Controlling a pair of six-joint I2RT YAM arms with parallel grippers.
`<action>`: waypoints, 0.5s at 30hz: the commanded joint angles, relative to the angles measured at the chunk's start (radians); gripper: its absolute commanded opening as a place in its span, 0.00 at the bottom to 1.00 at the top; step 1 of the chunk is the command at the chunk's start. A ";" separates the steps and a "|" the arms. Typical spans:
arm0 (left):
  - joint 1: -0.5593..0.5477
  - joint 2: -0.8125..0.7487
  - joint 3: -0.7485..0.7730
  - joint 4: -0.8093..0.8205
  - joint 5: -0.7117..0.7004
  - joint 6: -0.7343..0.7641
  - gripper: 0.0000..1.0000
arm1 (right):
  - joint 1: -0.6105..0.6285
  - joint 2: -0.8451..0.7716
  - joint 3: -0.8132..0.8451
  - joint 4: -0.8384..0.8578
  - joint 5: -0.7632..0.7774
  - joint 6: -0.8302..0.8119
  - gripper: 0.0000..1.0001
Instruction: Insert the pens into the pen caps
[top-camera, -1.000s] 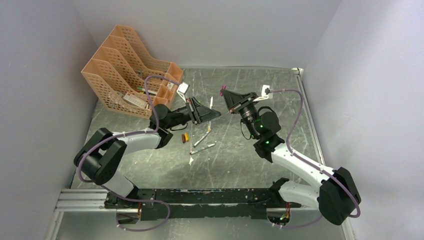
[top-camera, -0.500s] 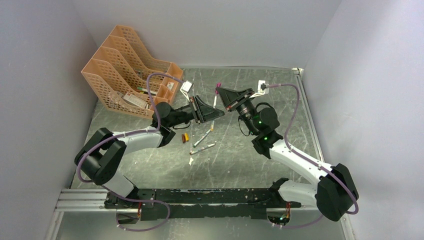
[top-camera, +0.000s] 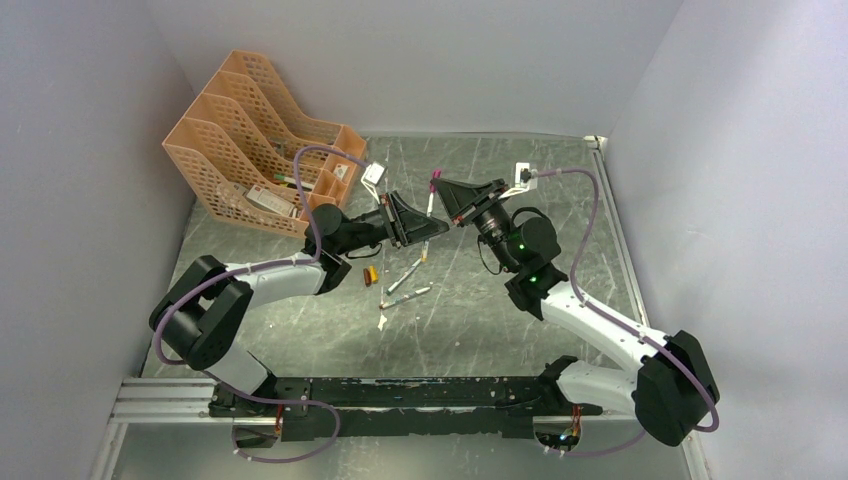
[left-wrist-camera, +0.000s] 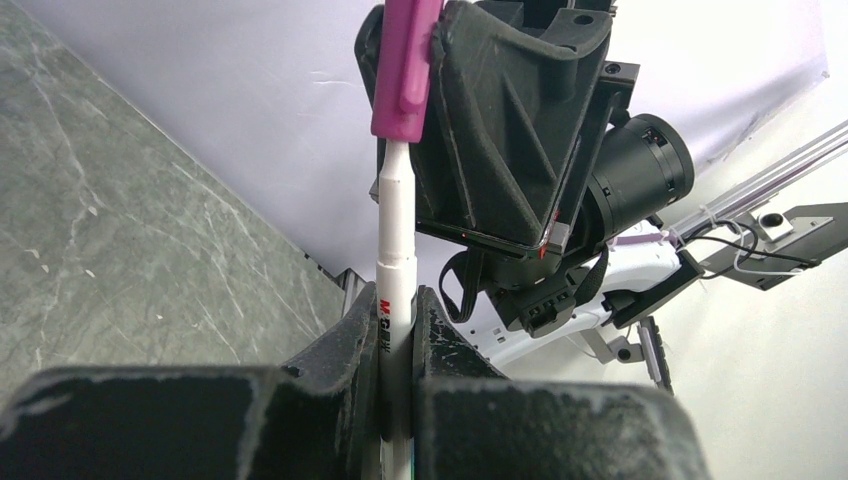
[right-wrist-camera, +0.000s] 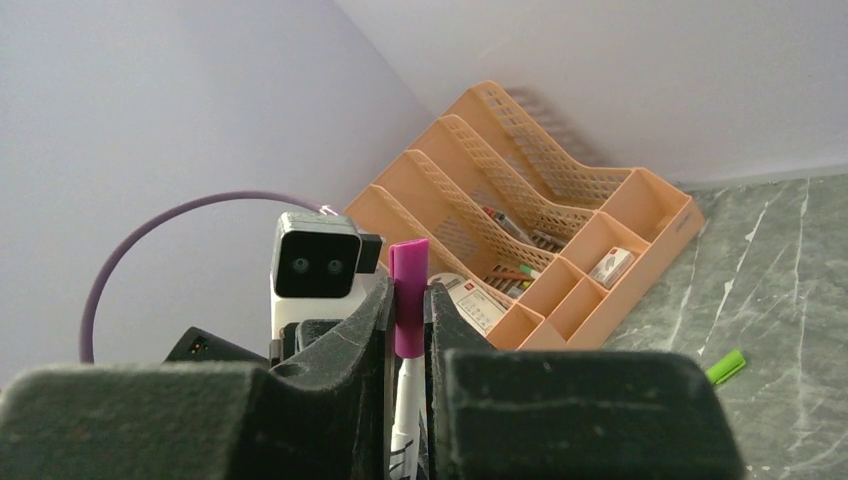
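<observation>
- left gripper clamped on a white pen — upright, centre of the wrist view
- right gripper pinching the magenta cap, pen's tip at its mouth
- spare pens lying just below in the top view, orange organizer upper left

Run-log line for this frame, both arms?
phase: capping | left end effector: shut on white pen | right end effector: shut on magenta cap | pen tip in cap mouth

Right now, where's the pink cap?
Top view: the pink cap hangs above mid-table in the right gripper, on the tip of the white pen the left gripper holds.
</observation>
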 joint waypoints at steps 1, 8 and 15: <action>-0.009 0.009 0.038 -0.015 0.007 0.040 0.07 | -0.004 -0.029 -0.012 -0.013 -0.017 -0.014 0.00; -0.010 -0.012 0.056 -0.076 0.008 0.110 0.07 | -0.004 -0.029 -0.004 -0.074 -0.046 -0.024 0.00; -0.009 -0.058 0.113 -0.247 -0.021 0.315 0.07 | -0.004 -0.041 -0.040 -0.076 -0.092 -0.027 0.00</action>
